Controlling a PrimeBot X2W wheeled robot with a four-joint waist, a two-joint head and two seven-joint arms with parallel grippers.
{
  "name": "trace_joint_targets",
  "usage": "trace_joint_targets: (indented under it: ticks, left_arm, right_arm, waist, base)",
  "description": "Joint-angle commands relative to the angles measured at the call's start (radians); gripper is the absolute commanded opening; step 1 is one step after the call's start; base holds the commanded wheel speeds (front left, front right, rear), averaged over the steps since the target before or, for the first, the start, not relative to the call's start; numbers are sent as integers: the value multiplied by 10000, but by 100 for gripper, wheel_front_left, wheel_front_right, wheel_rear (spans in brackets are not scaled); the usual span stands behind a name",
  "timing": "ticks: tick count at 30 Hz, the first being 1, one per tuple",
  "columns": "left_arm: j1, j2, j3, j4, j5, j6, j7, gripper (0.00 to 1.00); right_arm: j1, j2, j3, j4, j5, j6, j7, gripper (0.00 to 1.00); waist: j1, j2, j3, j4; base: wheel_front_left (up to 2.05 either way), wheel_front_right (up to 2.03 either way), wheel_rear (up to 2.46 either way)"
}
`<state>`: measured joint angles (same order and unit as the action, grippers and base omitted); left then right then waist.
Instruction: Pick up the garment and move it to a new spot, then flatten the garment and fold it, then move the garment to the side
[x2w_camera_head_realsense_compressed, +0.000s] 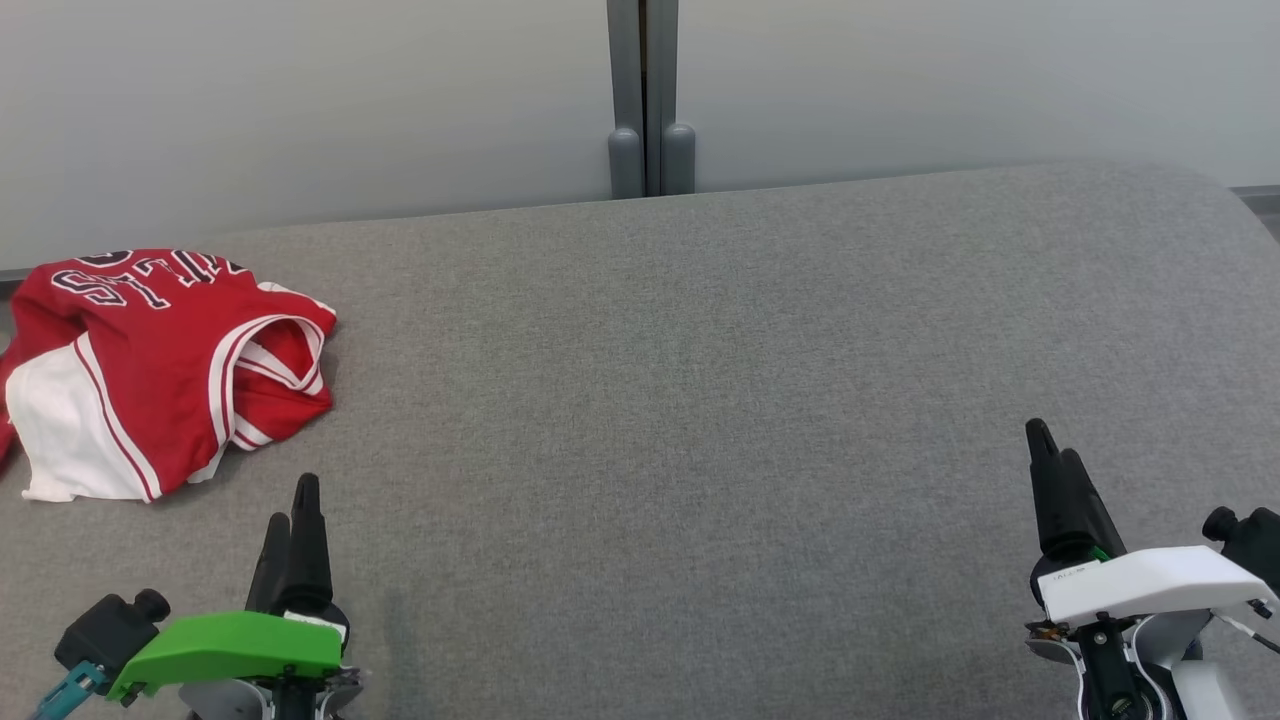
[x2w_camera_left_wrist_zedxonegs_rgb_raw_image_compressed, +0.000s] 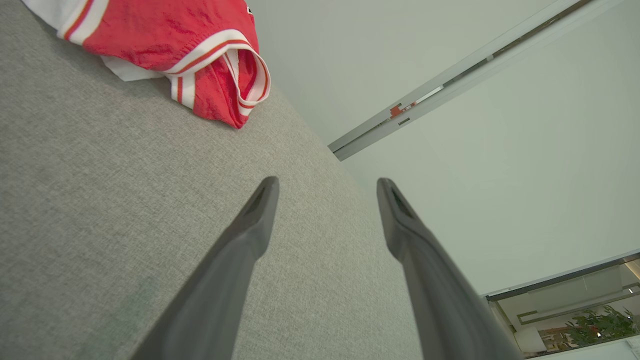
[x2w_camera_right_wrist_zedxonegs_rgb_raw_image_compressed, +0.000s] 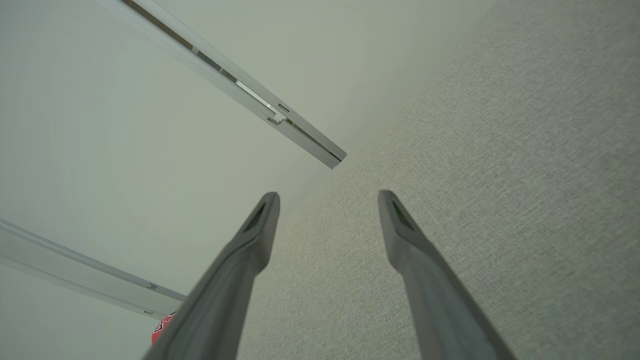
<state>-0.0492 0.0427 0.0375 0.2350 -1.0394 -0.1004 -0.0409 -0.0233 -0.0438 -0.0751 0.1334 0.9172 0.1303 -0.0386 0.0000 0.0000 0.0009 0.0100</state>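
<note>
Red-and-white garment (x2w_camera_head_realsense_compressed: 160, 370) lay crumpled at the table's (x2w_camera_head_realsense_compressed: 700, 400) far left corner, near the left tool (x2w_camera_head_realsense_compressed: 292, 500); it and the right tool (x2w_camera_head_realsense_compressed: 1053, 440) stood spread, empty. Grey post (x2w_camera_head_realsense_compressed: 650, 100) rose behind far edge.

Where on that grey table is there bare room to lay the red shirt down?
Nearly everywhere: the table is bare from the shirt across to its right edge, and between the left hand and right hand. Only the far left corner, where the shirt lies bunched, is taken.
</note>
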Motion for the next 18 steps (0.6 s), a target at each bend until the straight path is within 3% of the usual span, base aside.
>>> trace_joint_targets:
  ticks: [1,18]
  left_arm:
    - [-14,63,-10,-94,467,57,-100,100]
    - [49,248,-140,113,3400,193,-653,100]
  right_arm:
    - [-12,-92,41,-219,-437,4,-121,100]
    - [-28,-253,196,-320,-3260,4,-680,100]
  waist:
    - [0,0,-1,2]
    - [0,0,-6,153]
  base:
    - [0,0,0]
    - [0,0,0]
